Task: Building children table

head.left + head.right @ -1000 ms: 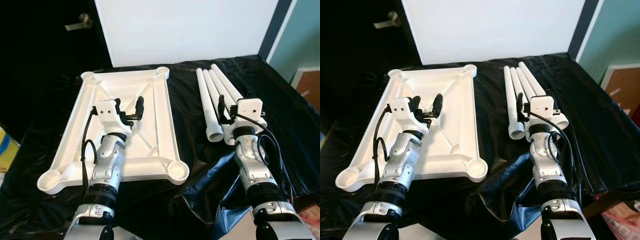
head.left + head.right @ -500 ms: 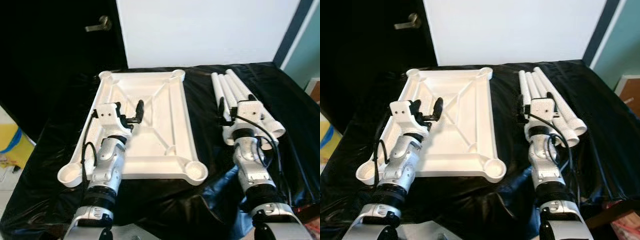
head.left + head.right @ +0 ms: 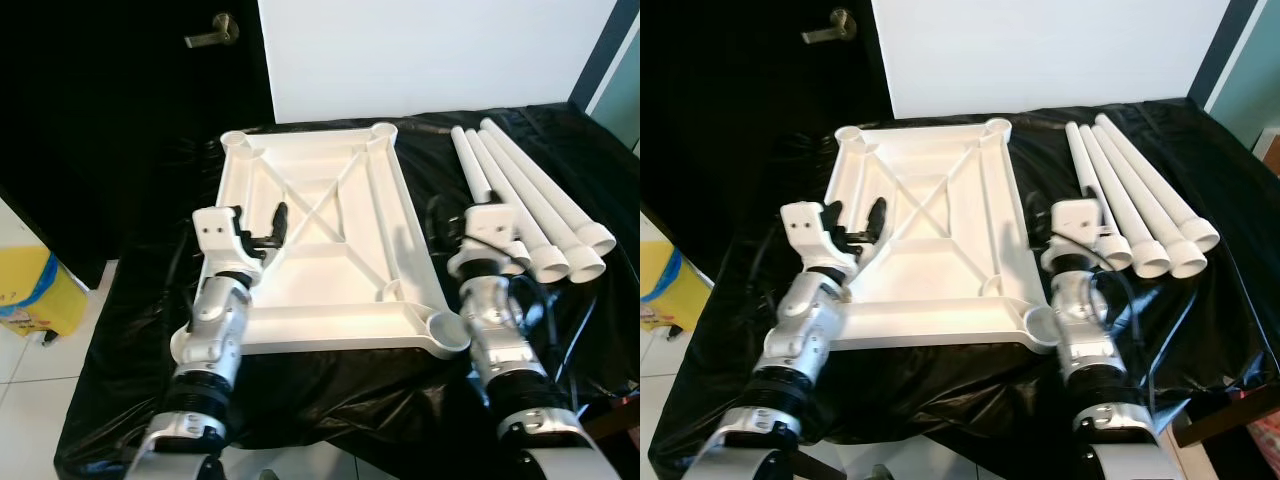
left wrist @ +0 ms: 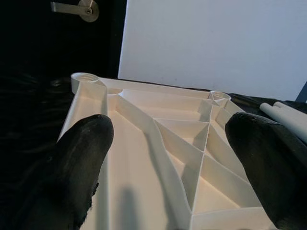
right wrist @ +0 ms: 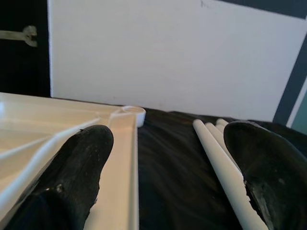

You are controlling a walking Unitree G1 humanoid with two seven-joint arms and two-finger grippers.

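Observation:
The white children's table top (image 3: 330,230) lies upside down on the black-covered table, ribs and corner sockets facing up. Several white tube legs (image 3: 530,215) lie side by side to its right, their wide ends toward me. My left gripper (image 3: 262,222) hovers open over the top's left rim, nothing between its fingers (image 4: 76,158). My right gripper (image 5: 168,143) is open too, held low over the black cloth between the top's right edge (image 5: 127,158) and the nearest leg (image 5: 220,163). It touches neither.
A large white board (image 3: 430,50) leans on the wall behind the table. A dark door with a lever handle (image 3: 212,30) is at the back left. A yellow object (image 3: 25,295) stands on the tiled floor at the left. The black cloth (image 3: 330,390) hangs over the near edge.
The whole view has shifted, so the camera moved: top and legs now sit further right. My right gripper, earlier over the leg ends, is now beside the top's right edge. Both grippers stay open.

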